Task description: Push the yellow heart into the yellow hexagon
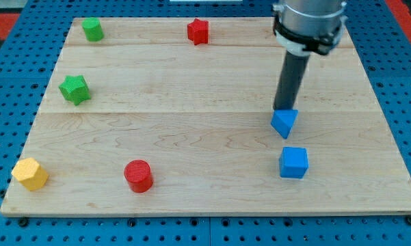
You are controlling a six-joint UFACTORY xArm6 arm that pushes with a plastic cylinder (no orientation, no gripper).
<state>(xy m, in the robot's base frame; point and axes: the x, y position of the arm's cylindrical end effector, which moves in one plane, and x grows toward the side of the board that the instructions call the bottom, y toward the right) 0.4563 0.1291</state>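
My tip (pixel 282 109) is sitting at the far edge of a blue block (pixel 284 122) with slanted sides, on the right part of the wooden board (pixel 191 102). I cannot tell if it is touching, because the block is hiding the very end. The rod is dark, smooth and straight, and its grey top is getting cut off by the far edge of the view. It is only a plain stick, so it is holding nothing.

Just nearer sits a blue cube (pixel 293 162). The board is showing pale wood with long grain lines.

The yellow hexagon (pixel 30 173) is sitting at the near left corner. I am not seeing the yellow heart anywhere.

A red cylinder (pixel 138 175) is standing near the front. A green star (pixel 74 89) is lying on the left. A chunky green block (pixel 91 29) and a red star (pixel 198 31) are waiting far back.
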